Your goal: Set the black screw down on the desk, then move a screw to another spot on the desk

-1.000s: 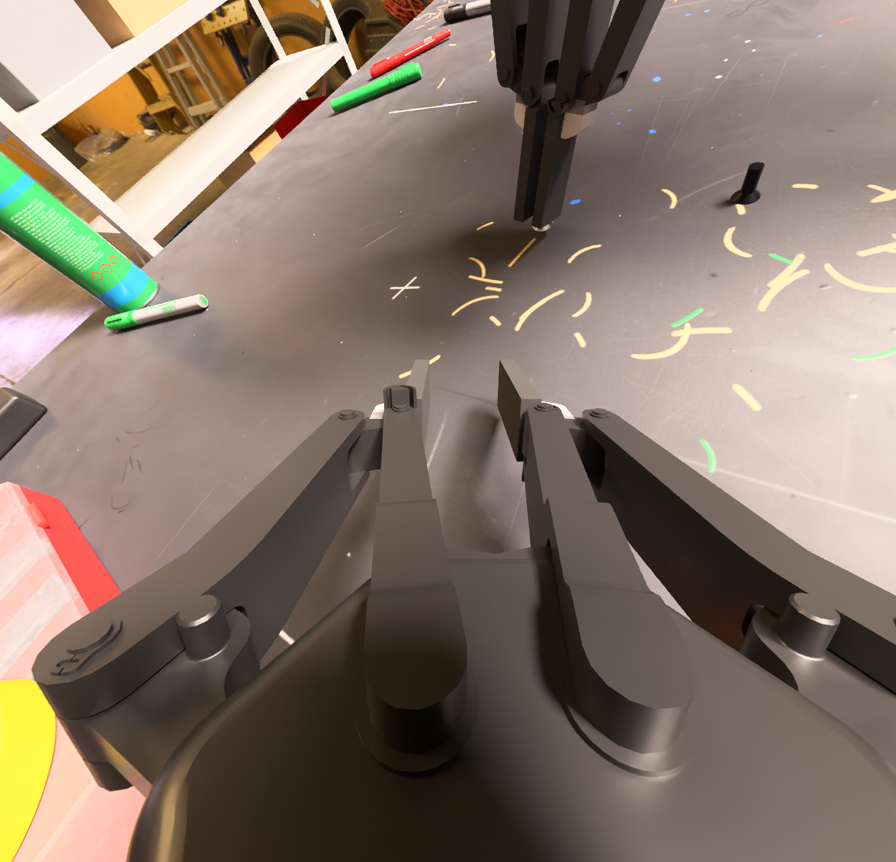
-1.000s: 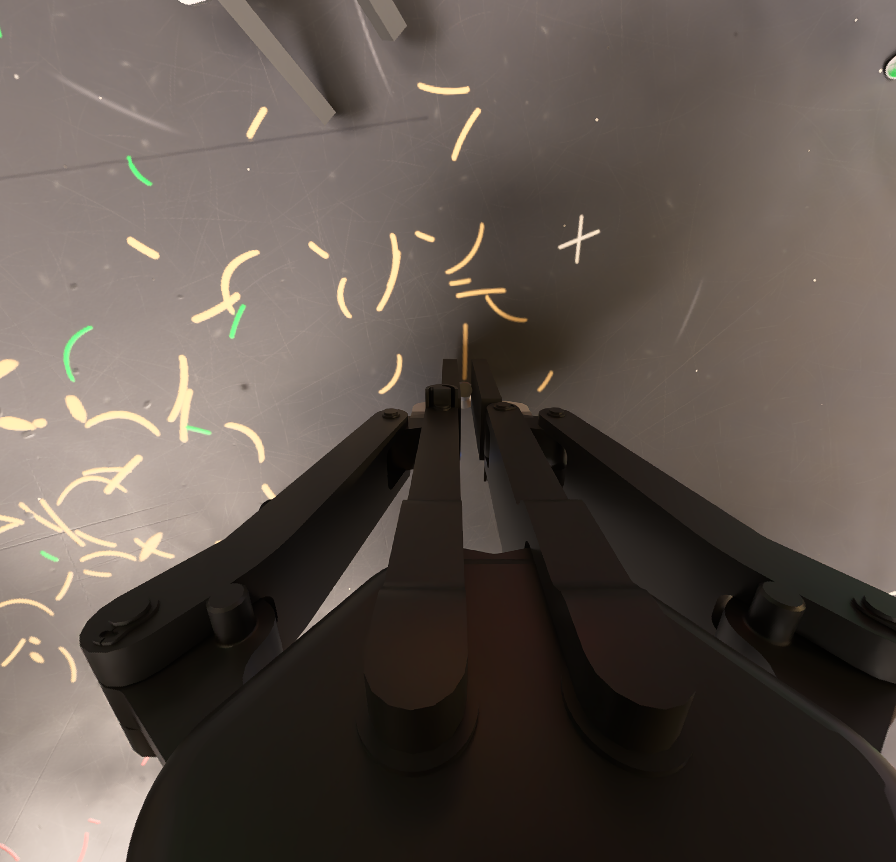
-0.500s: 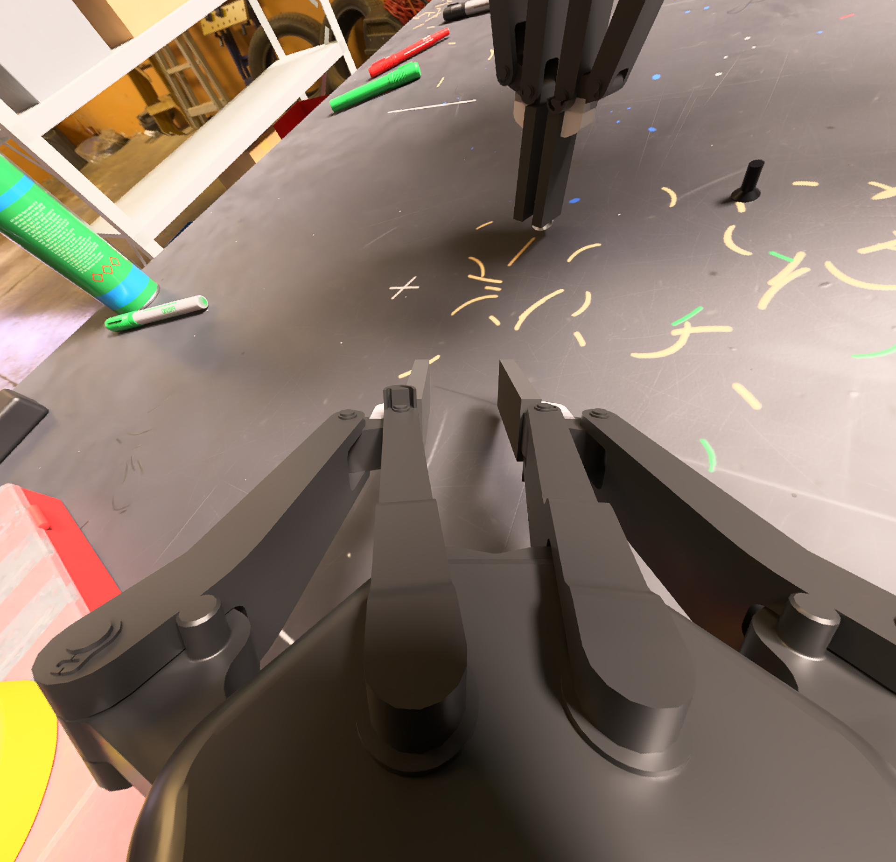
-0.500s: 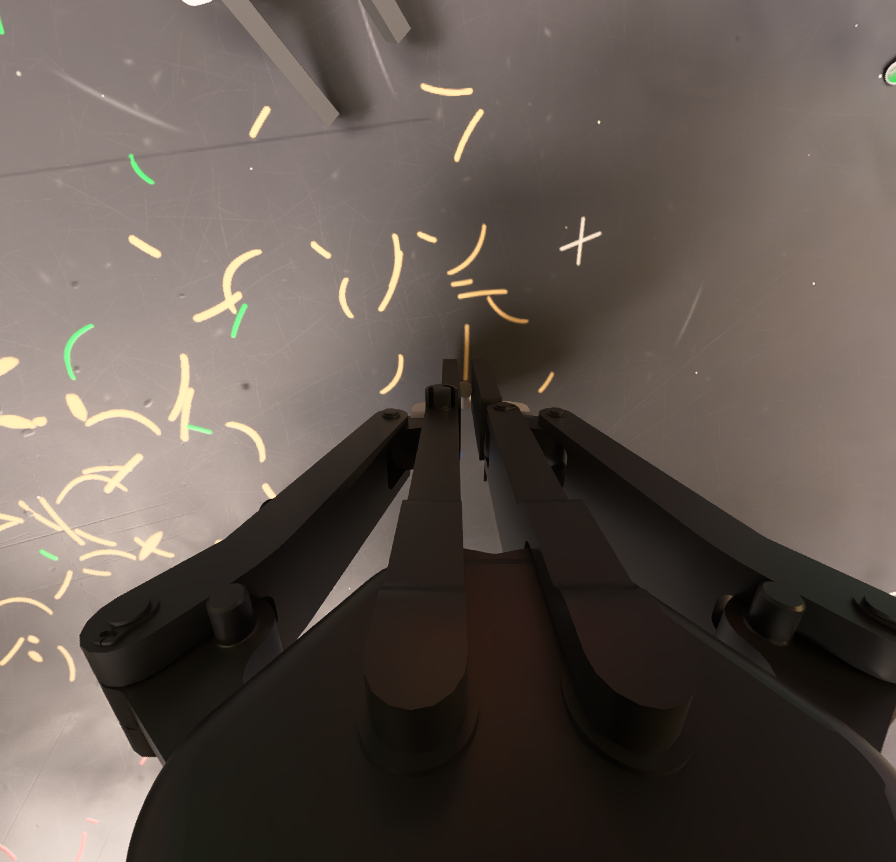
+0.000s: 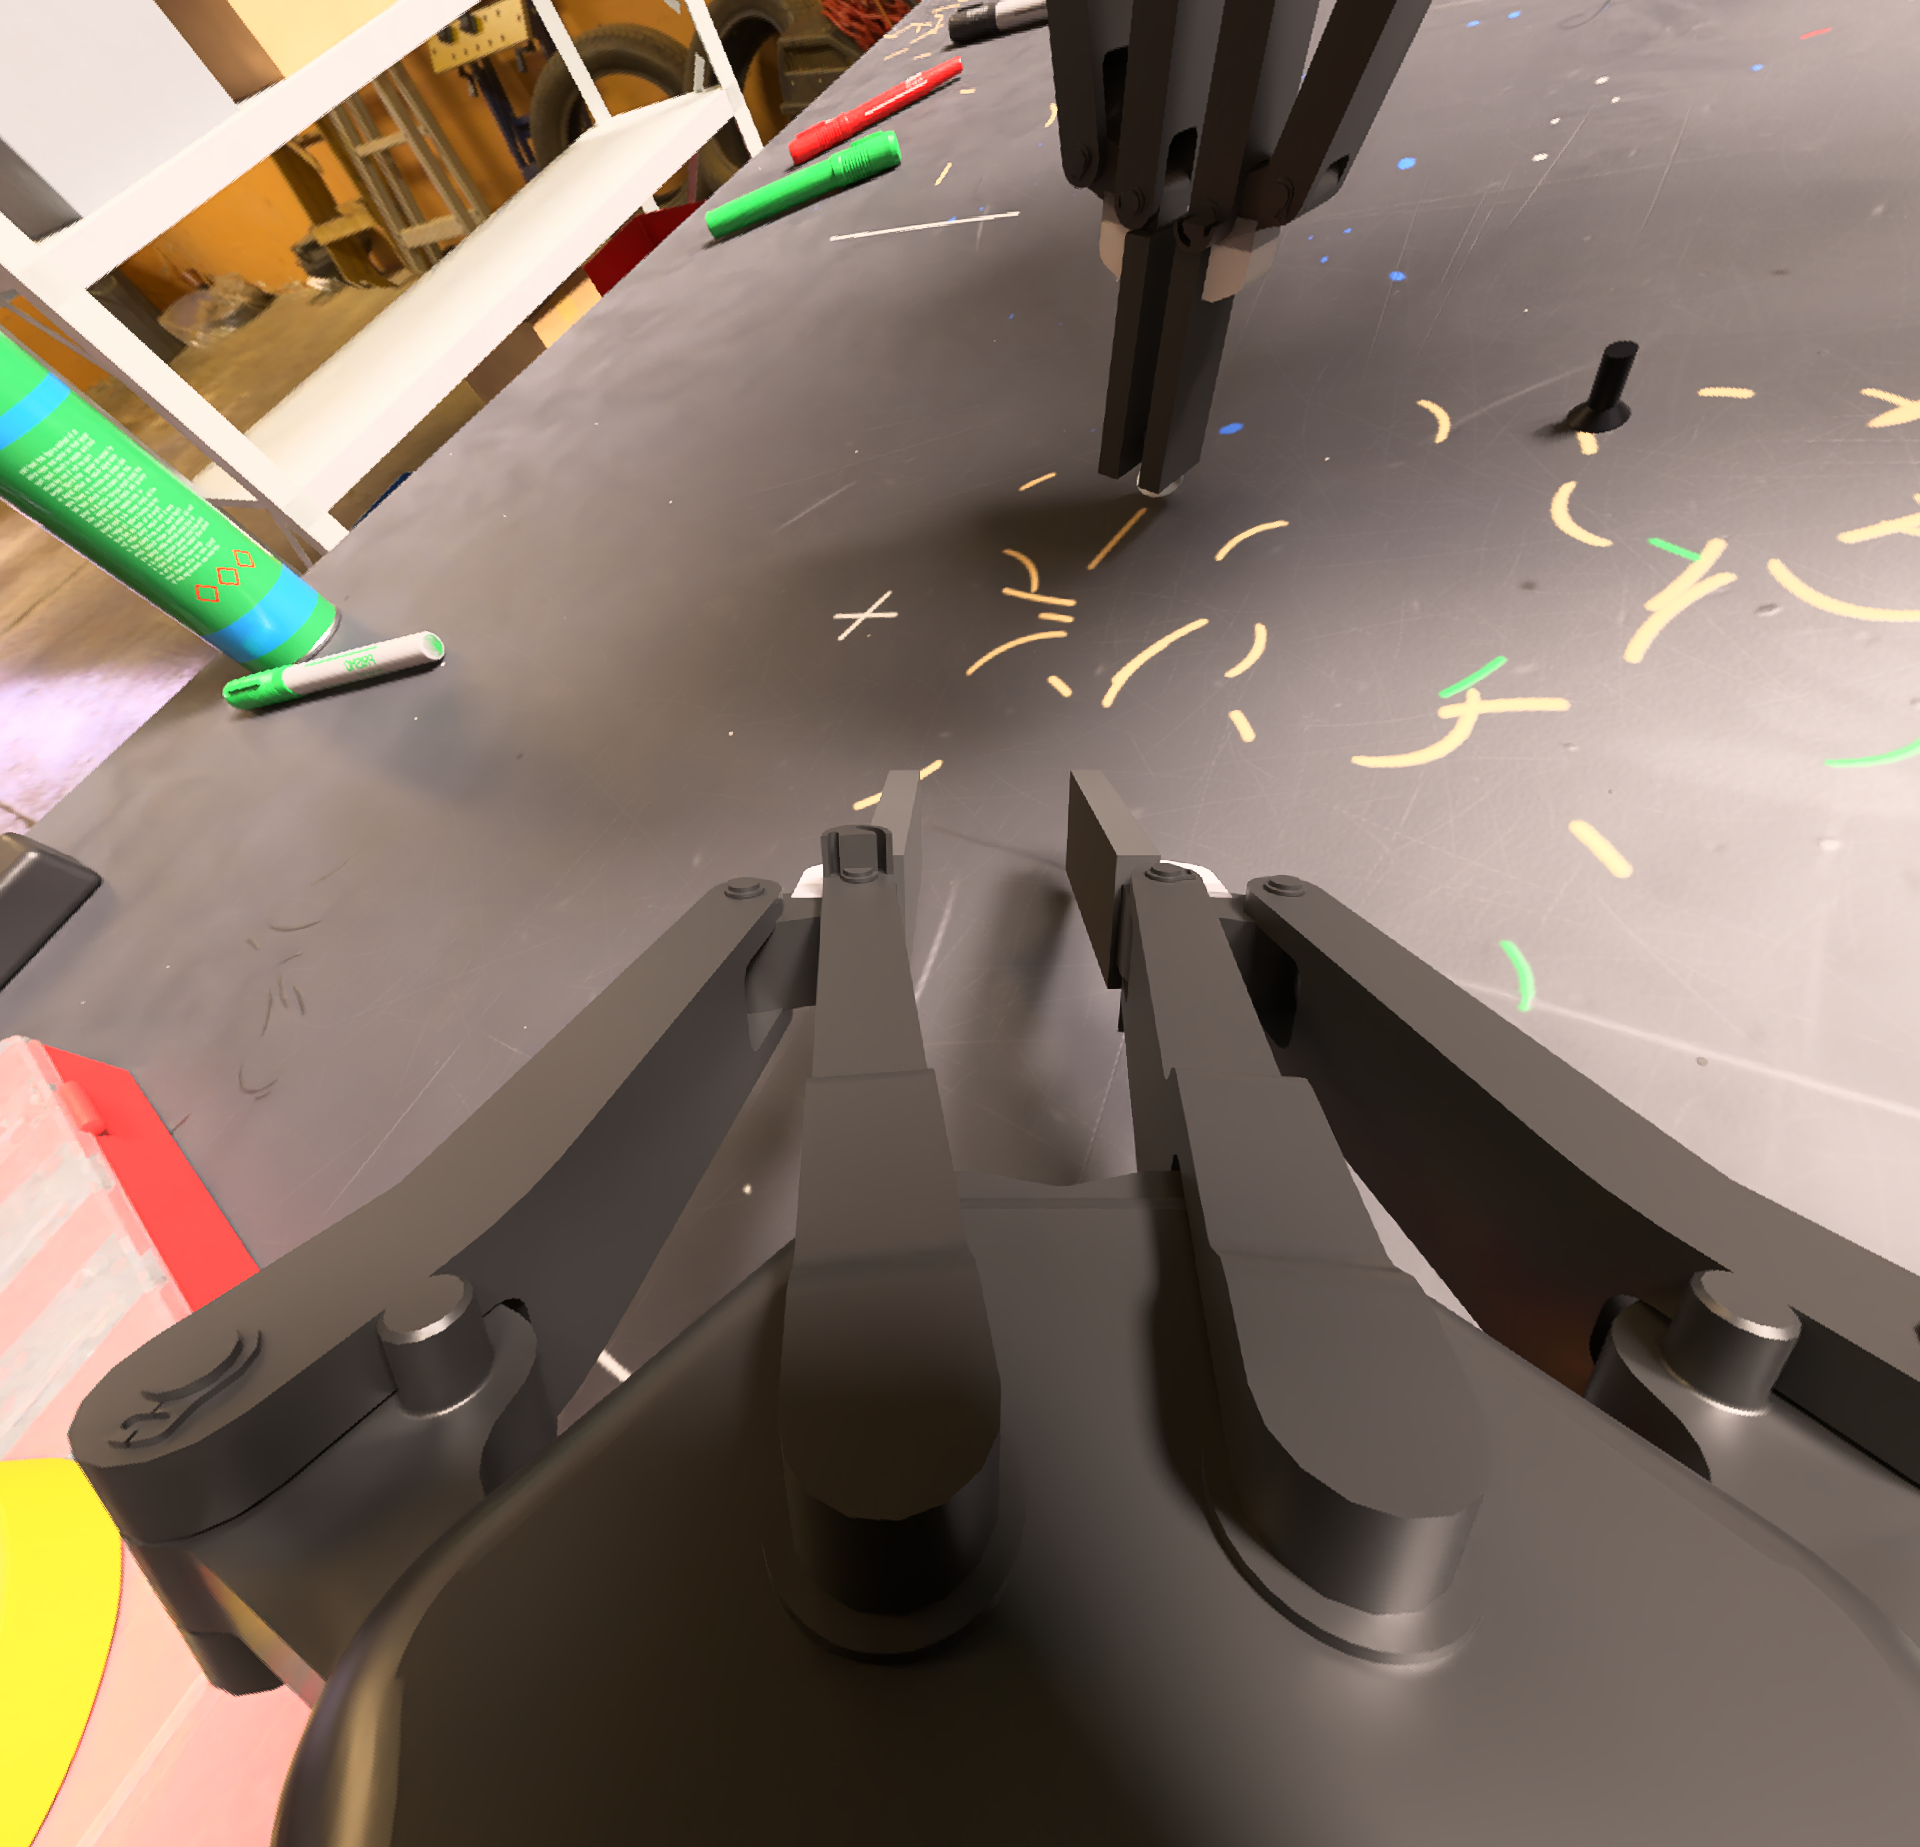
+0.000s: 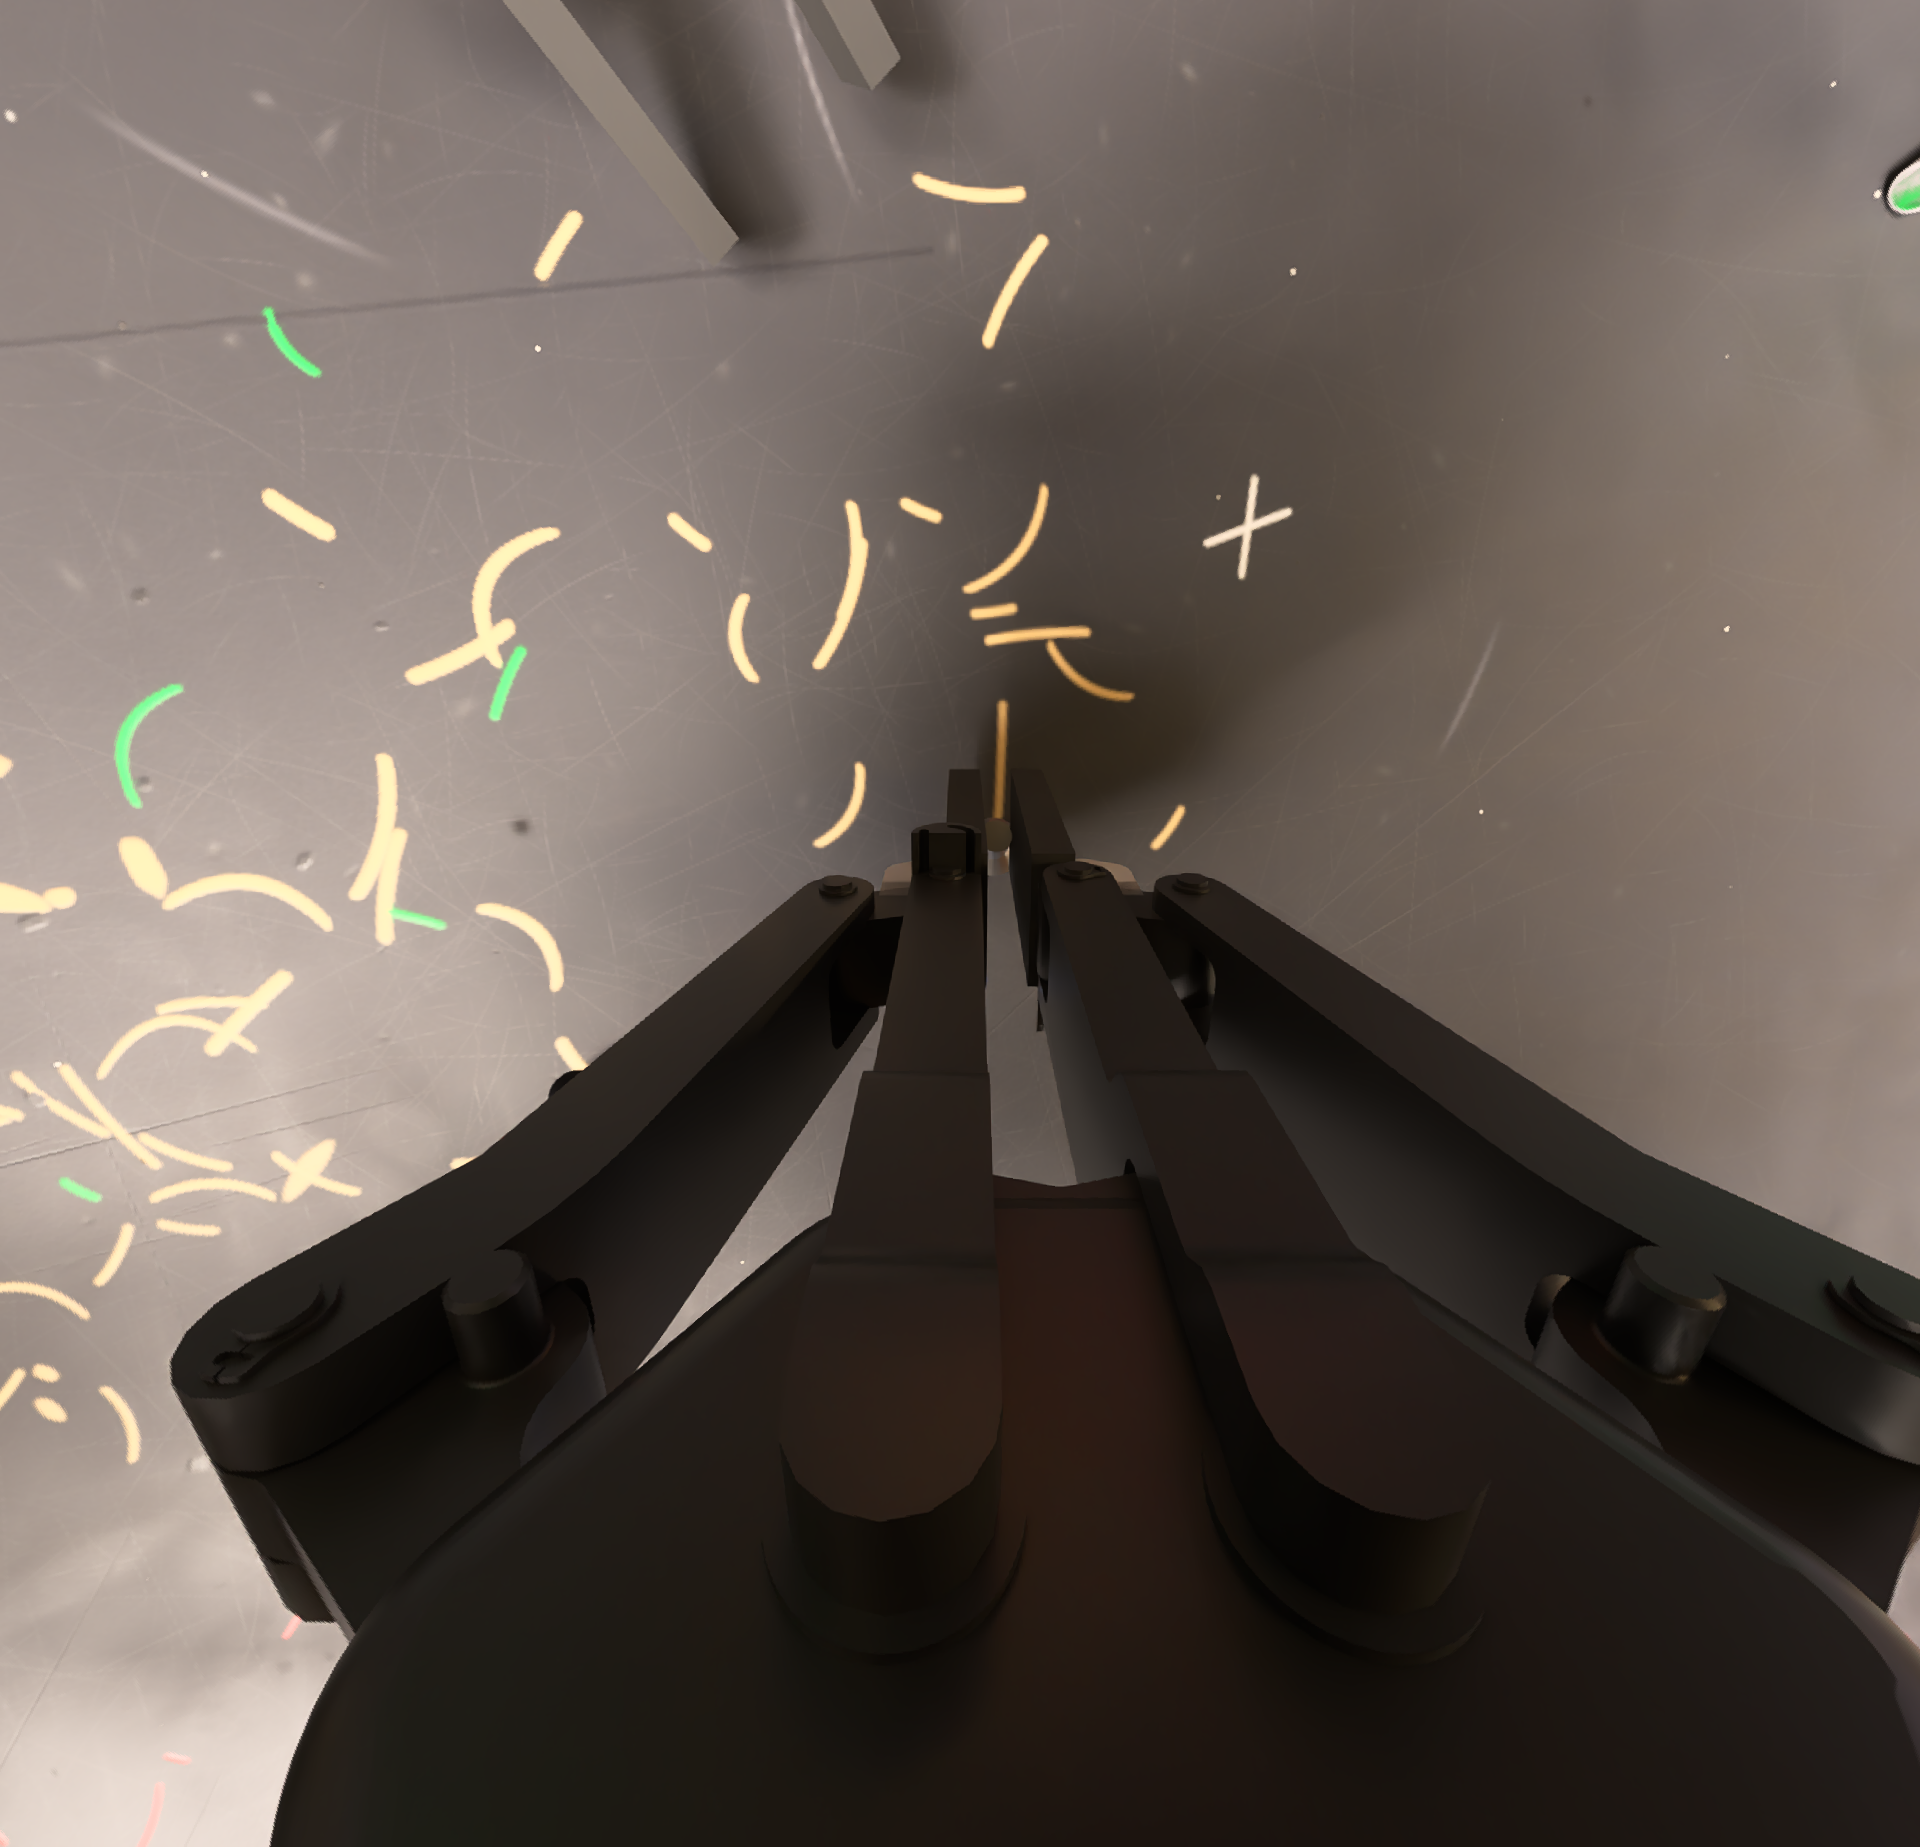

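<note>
The black screw stands head down on the dark desk, at the far right in the left wrist view. My right gripper points straight down at the desk and is shut on a small pale screw. In the left wrist view the right gripper hangs left of the black screw, with the pale screw's tip at the desk surface. My left gripper is open and empty, low over the desk, short of the right gripper. Its fingers show at the top of the right wrist view.
Green and red markers lie at the far left edge, and a green-capped marker lies beside a green can. White shelving stands beyond the desk edge. A red and clear box sits at the near left.
Almost nothing. The right gripper has shifted very slightly over the desk, still shut on the pale screw. The left gripper has not moved.
</note>
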Controlling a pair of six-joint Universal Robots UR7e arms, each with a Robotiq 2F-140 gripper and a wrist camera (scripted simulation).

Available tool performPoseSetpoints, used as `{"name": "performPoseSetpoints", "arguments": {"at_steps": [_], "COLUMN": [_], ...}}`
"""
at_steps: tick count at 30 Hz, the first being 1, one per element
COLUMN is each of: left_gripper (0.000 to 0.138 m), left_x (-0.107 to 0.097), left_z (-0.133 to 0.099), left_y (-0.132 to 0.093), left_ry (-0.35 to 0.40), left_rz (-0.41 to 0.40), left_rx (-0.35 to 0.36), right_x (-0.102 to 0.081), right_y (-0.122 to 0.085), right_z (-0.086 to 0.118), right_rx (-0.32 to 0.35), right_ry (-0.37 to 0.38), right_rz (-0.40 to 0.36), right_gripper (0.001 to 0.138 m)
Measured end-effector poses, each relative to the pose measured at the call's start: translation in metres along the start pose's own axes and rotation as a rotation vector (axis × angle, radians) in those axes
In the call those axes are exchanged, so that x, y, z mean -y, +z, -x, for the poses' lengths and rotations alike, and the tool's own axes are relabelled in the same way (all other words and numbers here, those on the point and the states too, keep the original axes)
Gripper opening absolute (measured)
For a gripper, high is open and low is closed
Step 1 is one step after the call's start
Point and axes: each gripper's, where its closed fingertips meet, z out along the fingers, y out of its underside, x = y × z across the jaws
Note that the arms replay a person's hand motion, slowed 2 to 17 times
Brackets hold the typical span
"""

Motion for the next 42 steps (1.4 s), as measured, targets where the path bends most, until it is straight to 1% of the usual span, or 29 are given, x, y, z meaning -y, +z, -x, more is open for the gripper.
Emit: {"name": "performPoseSetpoints", "arguments": {"at_steps": [16,26,35,42], "left_gripper": [0.038,0.038,0.038,0.038], "left_x": [0.0006,0.0000,0.0015,0.0035], "left_z": [-0.0021,-0.0026,0.0001,0.0022], "left_y": [-0.0004,0.0007,0.0009,0.0004], "left_ry": [0.019,0.037,0.023,0.005], "left_rz": [-0.002,0.005,-0.002,-0.015], "left_rx": [0.006,0.017,0.026,0.029], "right_x": [0.0016,0.0030,0.0039,0.0042], "right_y": [0.0010,0.0011,0.0014,0.0020], "right_z": [0.0002,0.0001,0.0017,0.0022], "right_rx": [0.006,0.010,-0.009,-0.017], "right_ry": [0.008,0.006,-0.019,-0.025], "right_rz": [0.008,0.032,0.060,0.071], "right_gripper": [0.008,0.008,0.008,0.008]}}
